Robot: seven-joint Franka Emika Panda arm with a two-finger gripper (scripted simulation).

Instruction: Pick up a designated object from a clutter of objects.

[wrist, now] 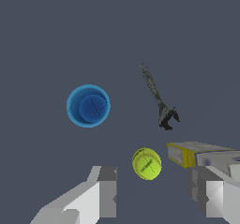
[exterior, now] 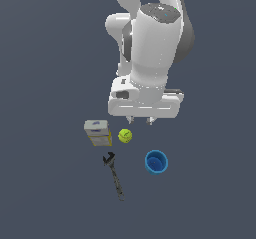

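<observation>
The designated object is a small bright blue cup [exterior: 156, 162] [wrist: 88, 105], upright with its hollow mouth showing, at the exterior view's lower right of the clutter. My gripper [exterior: 140, 120] [wrist: 152, 190] hangs above the floor behind the items, open, with nothing between its fingers. Its two fingertips [exterior: 151, 120] point down, well apart from the cup. The yellow-green tennis ball [exterior: 125, 136] [wrist: 146, 163] lies just below the gripper. In the wrist view the ball sits between the two fingers [wrist: 107, 192].
A grey-and-yellow box [exterior: 97, 132] [wrist: 201, 155] stands beside the ball on the exterior view's left. A dark adjustable wrench [exterior: 114, 174] [wrist: 157, 96] lies on the floor in front of the box, left of the cup.
</observation>
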